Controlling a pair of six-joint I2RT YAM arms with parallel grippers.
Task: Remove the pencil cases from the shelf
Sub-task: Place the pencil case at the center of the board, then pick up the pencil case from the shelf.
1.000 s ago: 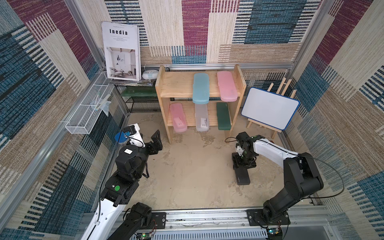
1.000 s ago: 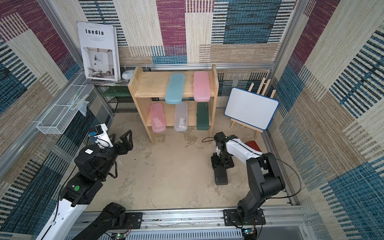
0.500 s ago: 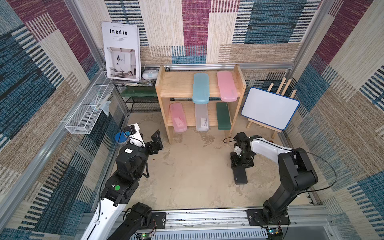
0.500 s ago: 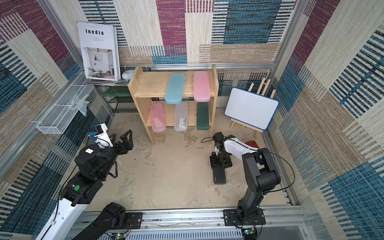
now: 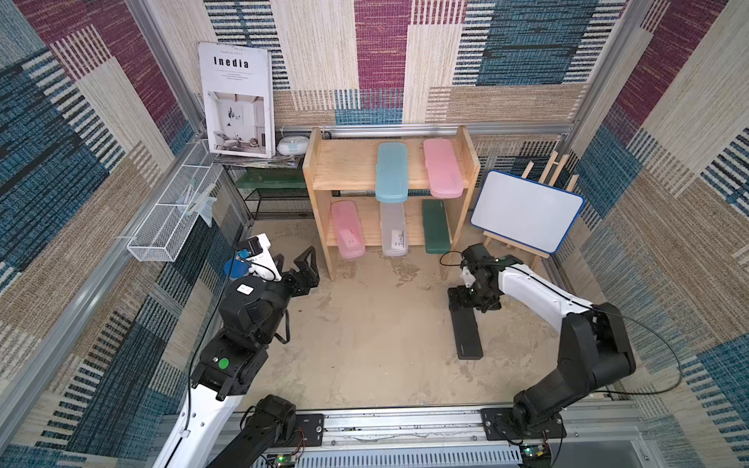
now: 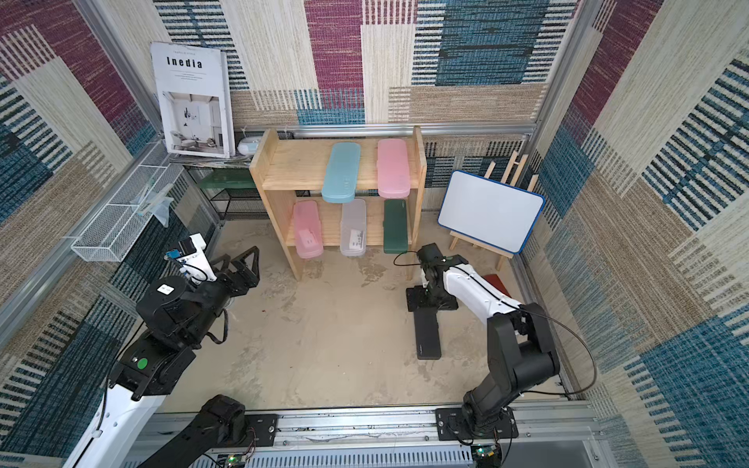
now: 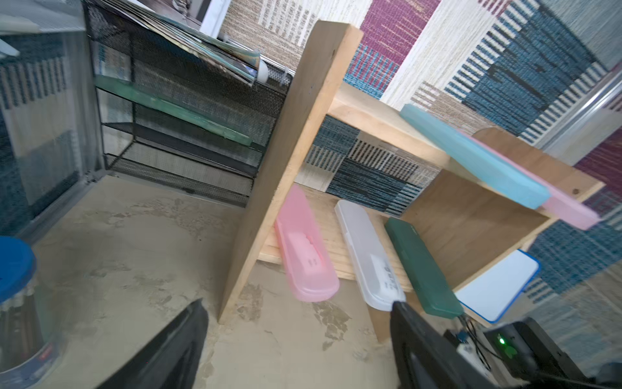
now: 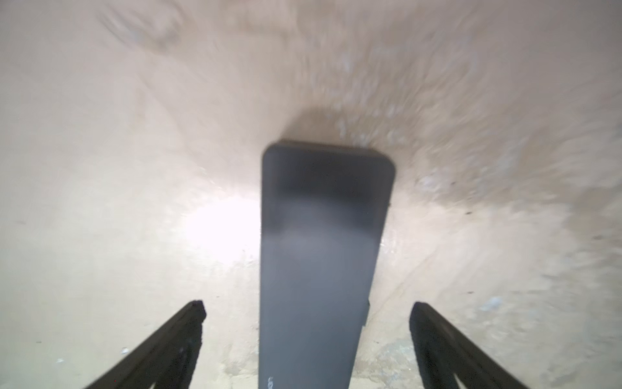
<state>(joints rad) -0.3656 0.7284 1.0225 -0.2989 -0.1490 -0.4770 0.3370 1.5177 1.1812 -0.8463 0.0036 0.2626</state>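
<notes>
In both top views the wooden shelf point(image 5: 348, 170) stands at 12 o'clock on the table point(image 5: 364, 356), against the back wall. Its upper tier carries the light blue pencil case point(image 5: 391, 172) in the middle, its near end jutting past the board's front edge, and a pink pencil case point(image 5: 442, 174) at 3 o'clock of it. On the lower tier lie, from 9 to 3 o'clock, a second pink case point(image 5: 347, 235), the frosted clear case point(image 5: 394, 229) and the dark green case point(image 5: 436, 227), all poking out forward. The black pencil case point(image 5: 468, 332) lies flat on the table, off the shelf, at about 3 o'clock from the table's middle, its length running toward 6 o'clock. The right end effector point(image 5: 473, 302) is released. It stands over the case's far end, and the right wrist view shows its fingers point(image 8: 181, 333) spread wide, with bare table between each and the case. The left end effector point(image 5: 295, 259), at 9 o'clock, is likewise spread wide, grasping nothing.
</notes>
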